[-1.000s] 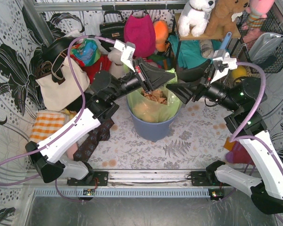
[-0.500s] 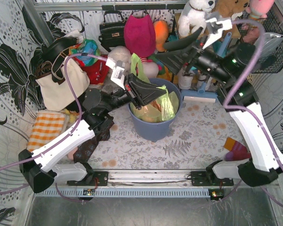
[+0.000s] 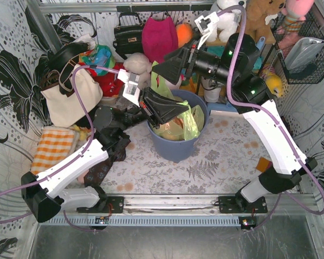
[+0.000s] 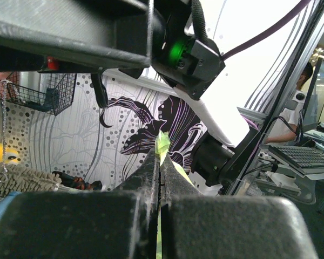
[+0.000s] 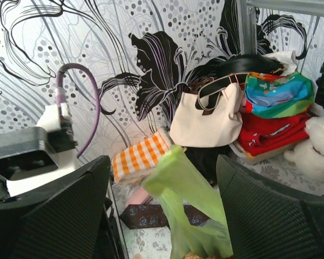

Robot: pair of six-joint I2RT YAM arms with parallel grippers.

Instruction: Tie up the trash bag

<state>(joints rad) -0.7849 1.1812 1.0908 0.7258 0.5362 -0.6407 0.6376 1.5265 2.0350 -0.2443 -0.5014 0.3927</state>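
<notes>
- The trash bag is thin green plastic. It sits inside a round blue bin near the middle of the tabletop.
- One strip of the bag sticks up above the rim of the bin on its left side.
- The left tool reaches over the top of the bin. Its two fingers are pressed together, and they pinch a bit of the green bag between them.
- The right tool hangs over the far left side of the bin, higher than the left tool. Its fingers are spread wide. The raised green strip is between them, and I cannot tell if it touches either one.
- A white handbag leans at the left edge of the tabletop, with an orange checked cloth just in front of it.
- A pink bag hangs at the far edge.
</notes>
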